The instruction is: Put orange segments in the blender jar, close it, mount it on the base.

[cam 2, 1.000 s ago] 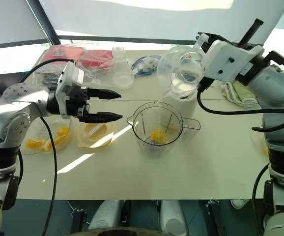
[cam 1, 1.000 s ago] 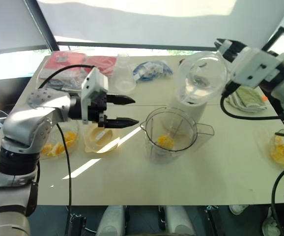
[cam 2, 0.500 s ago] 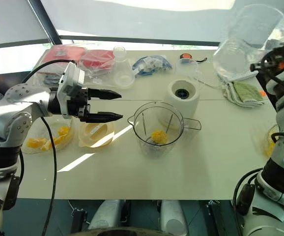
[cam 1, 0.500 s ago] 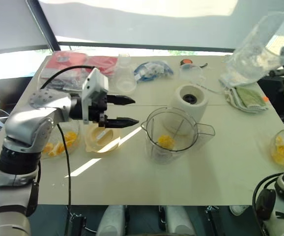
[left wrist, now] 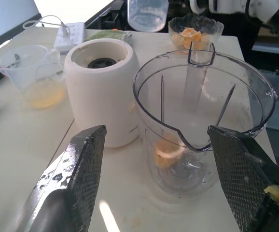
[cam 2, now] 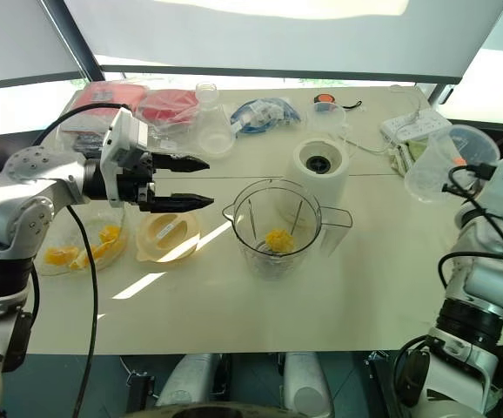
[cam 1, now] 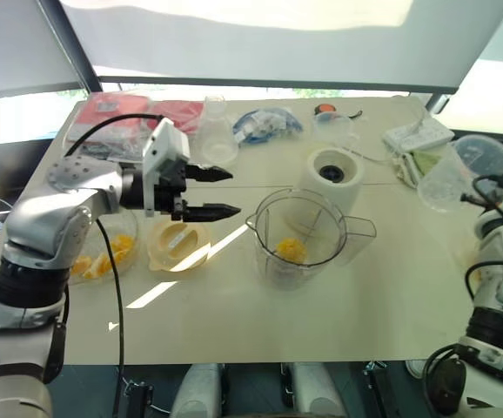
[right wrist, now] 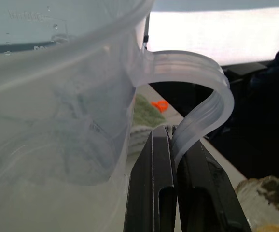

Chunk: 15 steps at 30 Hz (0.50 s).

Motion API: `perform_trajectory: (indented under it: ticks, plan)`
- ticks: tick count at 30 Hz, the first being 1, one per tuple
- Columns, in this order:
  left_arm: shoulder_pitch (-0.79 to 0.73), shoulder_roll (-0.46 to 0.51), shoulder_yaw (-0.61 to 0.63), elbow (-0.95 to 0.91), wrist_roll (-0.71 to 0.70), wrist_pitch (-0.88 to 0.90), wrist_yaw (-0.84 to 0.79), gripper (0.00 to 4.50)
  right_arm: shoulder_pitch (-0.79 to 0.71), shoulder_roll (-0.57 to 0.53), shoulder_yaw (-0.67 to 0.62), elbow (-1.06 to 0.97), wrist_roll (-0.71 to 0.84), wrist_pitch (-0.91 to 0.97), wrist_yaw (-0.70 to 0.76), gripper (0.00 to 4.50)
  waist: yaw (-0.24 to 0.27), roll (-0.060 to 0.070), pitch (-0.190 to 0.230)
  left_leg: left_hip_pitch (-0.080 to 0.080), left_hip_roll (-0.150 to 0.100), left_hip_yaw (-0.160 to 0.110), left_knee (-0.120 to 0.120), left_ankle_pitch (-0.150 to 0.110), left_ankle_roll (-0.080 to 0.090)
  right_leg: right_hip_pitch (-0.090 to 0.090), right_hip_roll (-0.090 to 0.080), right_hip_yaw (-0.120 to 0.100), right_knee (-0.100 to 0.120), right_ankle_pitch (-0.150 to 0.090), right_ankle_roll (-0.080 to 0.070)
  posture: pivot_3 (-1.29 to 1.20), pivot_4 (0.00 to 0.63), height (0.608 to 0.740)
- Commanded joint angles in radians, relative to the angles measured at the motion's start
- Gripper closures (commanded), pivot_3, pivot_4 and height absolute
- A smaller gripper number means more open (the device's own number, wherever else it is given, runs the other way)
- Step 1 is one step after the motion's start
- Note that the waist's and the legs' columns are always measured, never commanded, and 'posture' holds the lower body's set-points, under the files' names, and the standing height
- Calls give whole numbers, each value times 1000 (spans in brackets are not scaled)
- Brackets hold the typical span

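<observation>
I am swinging my right pincer point(right wrist: 171, 145), clamped on a clear jug's handle point(right wrist: 197, 101), from over the base point(cam 1: 334, 174) out to three o'clock, leaving the blender jar point(cam 1: 299, 239) at desk centre holding orange segments point(cam 1: 290, 250), left pincer point(cam 1: 225, 192) gaping empty at nine o'clock.

Above blender jar point(cam 1: 304, 239): open mouth, nothing over it.
Behind jar: the base point(cam 1: 335, 178) stands just beside it.
Jar's left: left gripper point(cam 1: 221, 192) hovers, jaws apart, over a yellow lid point(cam 1: 178, 247).
Front surface point(cam 1: 260, 322): bare.
Right edge: clear cup point(cam 2: 447, 161).
</observation>
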Motion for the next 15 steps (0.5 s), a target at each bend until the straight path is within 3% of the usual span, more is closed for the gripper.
perform_trajectory:
  ticks: [1, 15]
  plan:
    - [11, 24, 37, -40, -11, 1, 4, 1019, -8, -11, 11, 68, -29, -140, -51, 4478, 0, 0, 0, 0, 0, 1, 0, 0, 0, -1, 0, 1, 0, 0, 0, 0, 150, 740]
    - [37, 23, 37, -59, -13, -3, 30, 1019, 11, 9, 51, 315, -4, -260, -151, 4478, -1, 0, 0, 0, 0, 2, 0, 0, 0, -1, 0, 2, 0, 1, 1, 0, 150, 740]
